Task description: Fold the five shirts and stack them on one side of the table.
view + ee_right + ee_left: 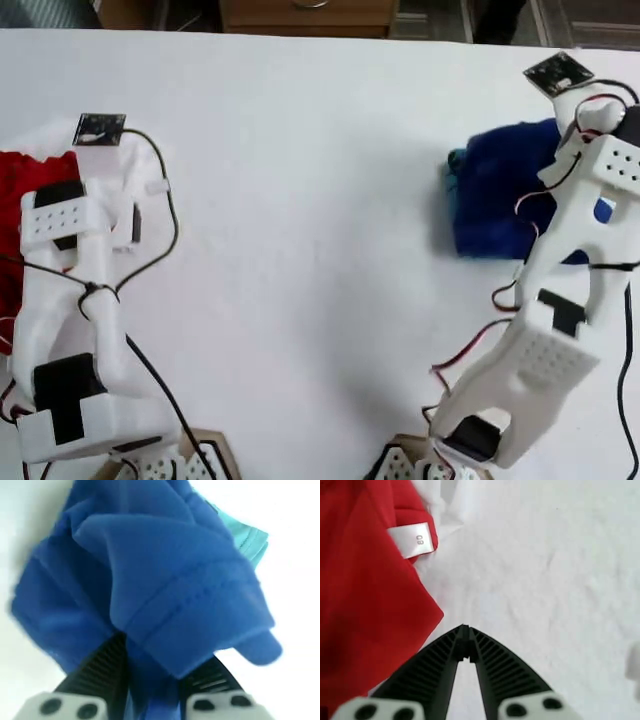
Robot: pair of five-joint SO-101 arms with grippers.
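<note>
A red shirt [35, 175] lies at the table's left side, partly under the left arm, and its white label [415, 540] shows in the left wrist view. Wrinkled white cloth [545, 580] lies beside the red shirt [365, 610]. My left gripper [465, 632] is shut with nothing in it, its tips over the white cloth next to the red hem. At the right, a bunched blue shirt [495, 195] rests on a teal shirt [456, 175]. My right gripper [150, 645] is shut on the blue shirt [165, 580], whose folds hide the fingertips; a teal edge [245, 535] peeks out beyond.
The white table [310, 200] stretches bare between the two arms. Its far edge runs along the top of the high view, with wooden furniture [305, 15] behind. Cables [165, 215] trail from both arms toward their bases at the near edge.
</note>
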